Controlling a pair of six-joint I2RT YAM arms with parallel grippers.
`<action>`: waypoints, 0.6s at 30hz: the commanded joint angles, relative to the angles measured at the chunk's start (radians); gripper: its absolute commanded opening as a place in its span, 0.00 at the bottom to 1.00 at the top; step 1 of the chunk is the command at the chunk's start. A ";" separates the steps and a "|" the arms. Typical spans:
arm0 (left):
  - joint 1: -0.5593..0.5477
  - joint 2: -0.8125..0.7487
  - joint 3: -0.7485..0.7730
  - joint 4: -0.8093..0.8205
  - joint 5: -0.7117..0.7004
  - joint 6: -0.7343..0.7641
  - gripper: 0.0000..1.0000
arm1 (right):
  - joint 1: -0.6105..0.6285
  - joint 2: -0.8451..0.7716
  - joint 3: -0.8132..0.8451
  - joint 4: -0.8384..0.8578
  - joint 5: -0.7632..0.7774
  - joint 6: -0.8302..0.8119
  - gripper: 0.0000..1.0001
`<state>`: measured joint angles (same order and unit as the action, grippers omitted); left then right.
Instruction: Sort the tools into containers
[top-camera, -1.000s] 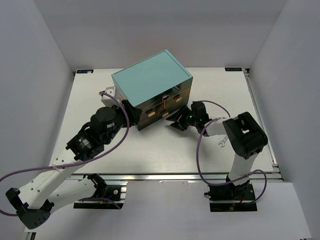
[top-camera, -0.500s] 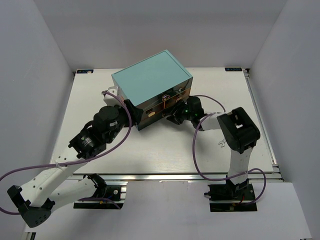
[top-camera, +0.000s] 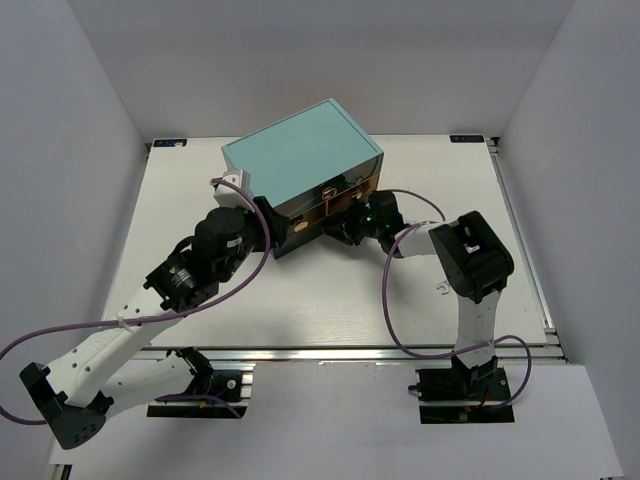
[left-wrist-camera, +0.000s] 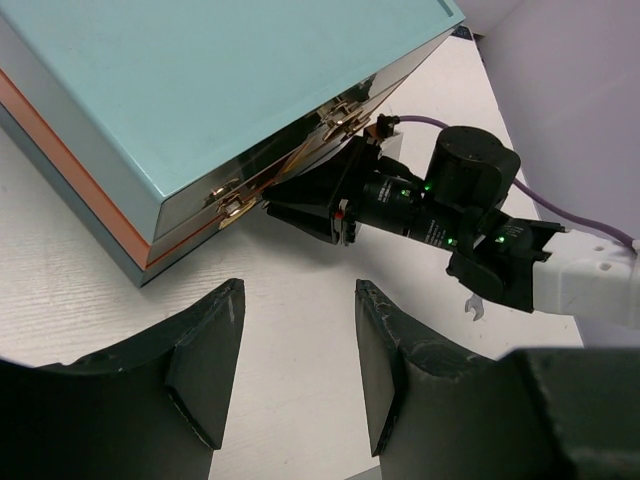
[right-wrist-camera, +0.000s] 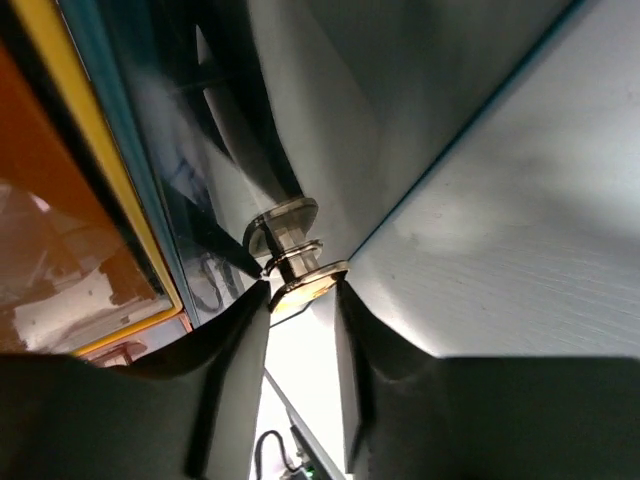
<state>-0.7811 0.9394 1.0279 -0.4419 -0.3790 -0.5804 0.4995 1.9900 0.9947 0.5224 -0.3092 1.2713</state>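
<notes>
**R tool reaches a drawer knob**

Our L tool hangs half open and empty by the chest corner. Within the last sec our R tool edged closer to the chest front, so we judge a drawer pull comes next. Only the R wrist cam shows it pinched narrow on a knob. Top cam shows the wrench loose on the bench, far right.

We note the chest front walls off everything straight ahead of the right gripper, and a drawer knob fills the narrow gap at its tips. Ahead of the left gripper is a strip of bare table. Beyond that, the chest corner stands ahead-left and the right arm ahead-right, with the wrench beside it.
</notes>
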 joint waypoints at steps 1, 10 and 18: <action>0.000 -0.010 0.040 0.005 0.002 0.008 0.58 | 0.004 0.039 0.042 0.030 0.090 0.002 0.34; 0.000 -0.017 0.028 0.019 -0.009 0.008 0.58 | -0.001 -0.043 -0.109 0.047 0.078 -0.023 0.26; 0.000 -0.031 -0.002 0.060 0.000 0.014 0.58 | -0.044 -0.195 -0.298 0.059 0.070 -0.076 0.26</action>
<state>-0.7811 0.9367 1.0290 -0.4198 -0.3805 -0.5766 0.4934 1.8507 0.7673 0.6331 -0.2886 1.2602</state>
